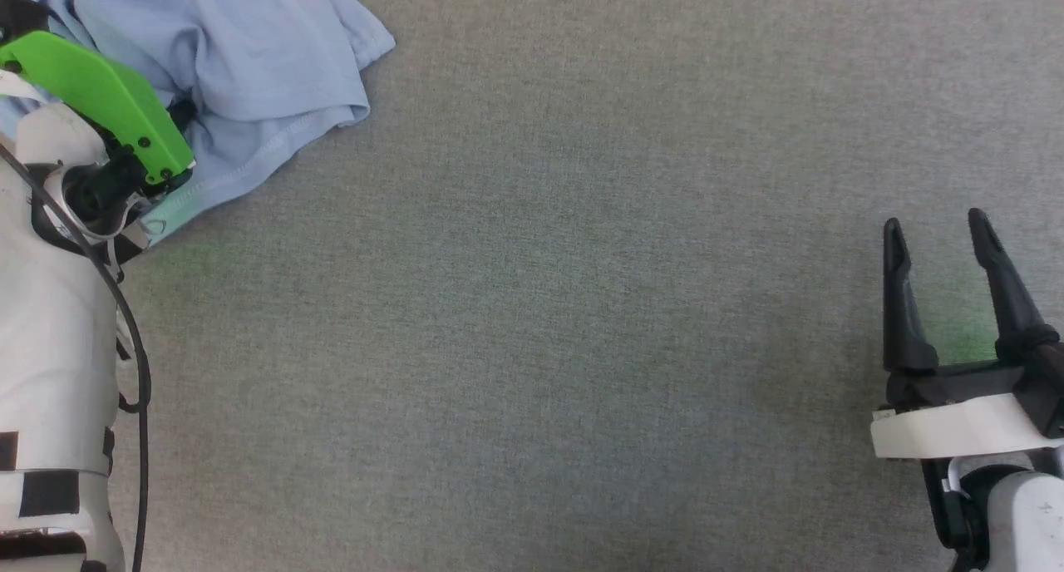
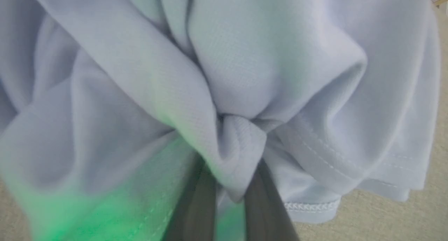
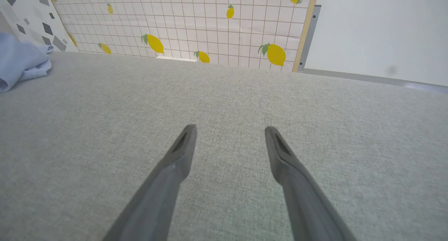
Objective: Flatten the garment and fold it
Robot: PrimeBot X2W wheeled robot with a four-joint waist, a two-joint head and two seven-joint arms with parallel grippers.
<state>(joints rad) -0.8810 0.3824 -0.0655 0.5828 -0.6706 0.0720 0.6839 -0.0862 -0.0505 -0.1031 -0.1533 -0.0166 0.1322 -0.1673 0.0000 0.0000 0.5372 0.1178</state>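
Grey woven surface (image 1: 532, 347) bears a crumpled light blue shirt (image 2: 280, 59), one fold pinched in the left gripper (image 2: 232, 165); the right gripper (image 1: 935, 227), spread wide, stands well apart.

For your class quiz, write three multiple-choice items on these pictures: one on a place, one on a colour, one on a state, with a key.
1. In the head view, the garment lies at the: A lower right; B upper left; C centre.
2. The garment is: A light blue; B red; C black.
3. The right gripper is: A shut on the garment; B shut on nothing; C open, holding nothing.
Key: 1 B, it lies crumpled in that corner. 2 A, its fabric shows pale blue. 3 C, its fingers stand apart over the grey surface, far from the garment.
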